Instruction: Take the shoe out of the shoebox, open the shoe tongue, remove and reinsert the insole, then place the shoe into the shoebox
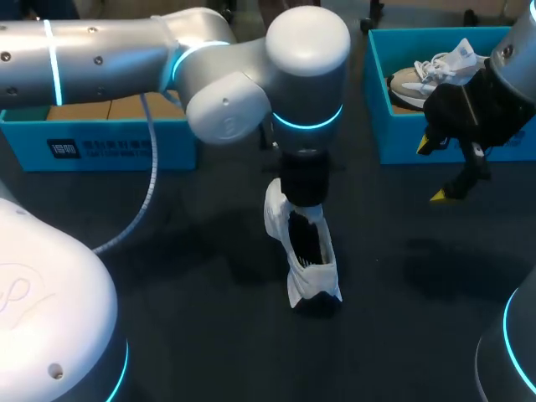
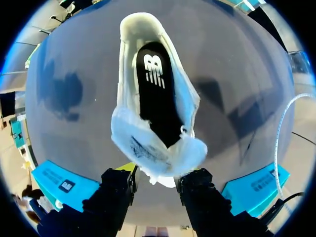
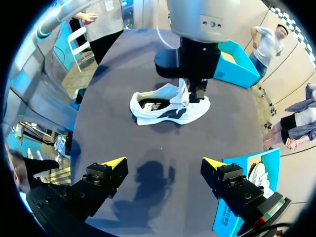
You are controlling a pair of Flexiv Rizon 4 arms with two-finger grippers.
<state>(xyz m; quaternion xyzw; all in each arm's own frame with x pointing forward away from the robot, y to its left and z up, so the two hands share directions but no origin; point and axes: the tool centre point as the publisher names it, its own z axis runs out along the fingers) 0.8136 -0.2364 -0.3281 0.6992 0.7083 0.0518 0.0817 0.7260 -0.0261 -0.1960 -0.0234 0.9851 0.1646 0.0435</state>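
Observation:
A white shoe (image 1: 308, 272) (image 3: 168, 112) lies on the dark table, its black insole (image 2: 158, 94) showing inside. My left gripper (image 1: 303, 207) (image 2: 155, 175) (image 3: 195, 93) comes down on it from above. The white tongue (image 2: 155, 150) sits pinched between its two fingers, and the yellow tips are mostly hidden behind it. My right gripper (image 1: 433, 172) (image 3: 164, 163) hangs open and holds nothing, above the table in front of the blue shoebox (image 1: 394, 142) (image 3: 244, 165). It is well clear of the shoe.
A second shoe (image 1: 427, 75) lies inside the shoebox at the back right. Another blue box (image 1: 100, 142) (image 3: 239, 66) stands at the back left, under my left arm. A cable (image 1: 151, 184) hangs from that arm toward the table.

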